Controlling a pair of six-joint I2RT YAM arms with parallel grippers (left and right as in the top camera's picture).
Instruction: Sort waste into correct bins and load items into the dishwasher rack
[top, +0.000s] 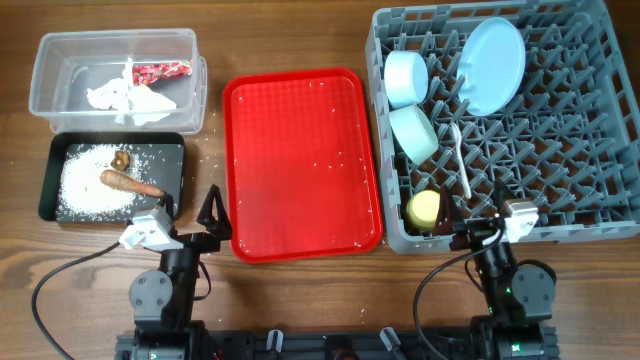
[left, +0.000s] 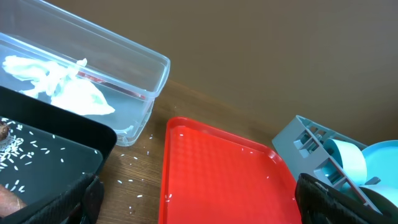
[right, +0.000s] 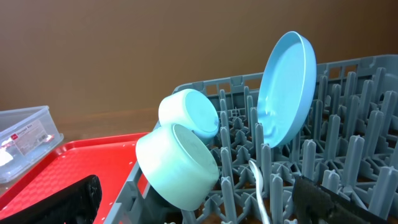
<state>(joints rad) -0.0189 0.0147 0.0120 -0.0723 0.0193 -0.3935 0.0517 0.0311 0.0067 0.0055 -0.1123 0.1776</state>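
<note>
Both arms sit at the near edge of the wooden worktop (top: 300, 40), the left gripper (top: 190, 207) and right gripper (top: 488, 213) with jaws spread wide and holding nothing. The clear plastic rectangular tub (top: 45, 95) contains the red printed wrapper (top: 160, 71) and crumpled white tissue (top: 130, 97). The shallow black rectangular tray (top: 50, 180) just in front of it holds white rice grains (top: 85, 180), the brown sausage-like stick (top: 130, 183) and a small brown food lump (top: 122, 159). The large grey pegged dishwasher rack (top: 590, 180) carries the pale blue round plate (top: 492, 65) on edge, the pale blue bowl (top: 406, 77), pale green-white bowl (top: 414, 133), white plastic spoon (top: 460, 160) and small yellow cup (top: 424, 208). A red serving tray (top: 300, 160) lies between bins and rack.
</note>
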